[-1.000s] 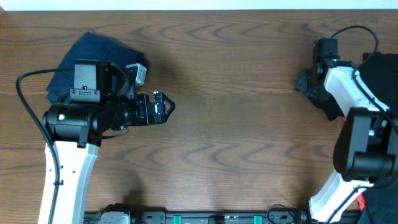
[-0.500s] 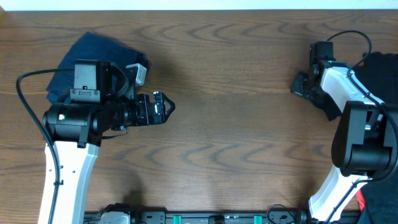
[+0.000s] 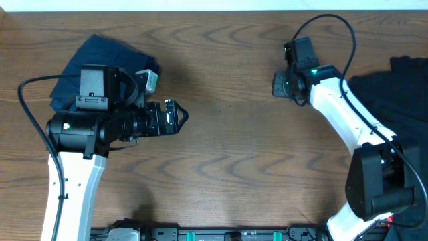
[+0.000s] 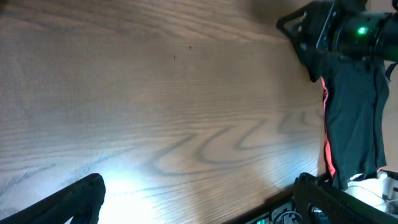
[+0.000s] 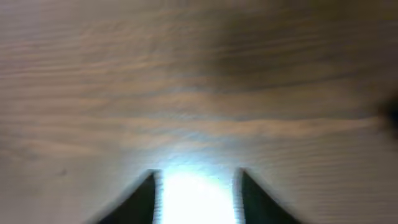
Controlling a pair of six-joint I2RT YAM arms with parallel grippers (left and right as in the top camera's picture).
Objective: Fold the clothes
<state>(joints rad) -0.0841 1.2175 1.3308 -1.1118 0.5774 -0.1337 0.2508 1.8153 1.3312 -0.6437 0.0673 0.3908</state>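
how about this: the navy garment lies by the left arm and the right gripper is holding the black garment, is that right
No. The right gripper holds nothing: the right wrist view shows only bare table between its parted fingers. The black garment lies apart at the right edge. The navy garment does lie by the left arm.

Counter [image 3: 247,154]: brown wood with wavy darker grain, filling the overhead view.
Far edge: thin pale strip [image 3: 214,4].
Light: white glare [image 5: 196,193] on the wood.
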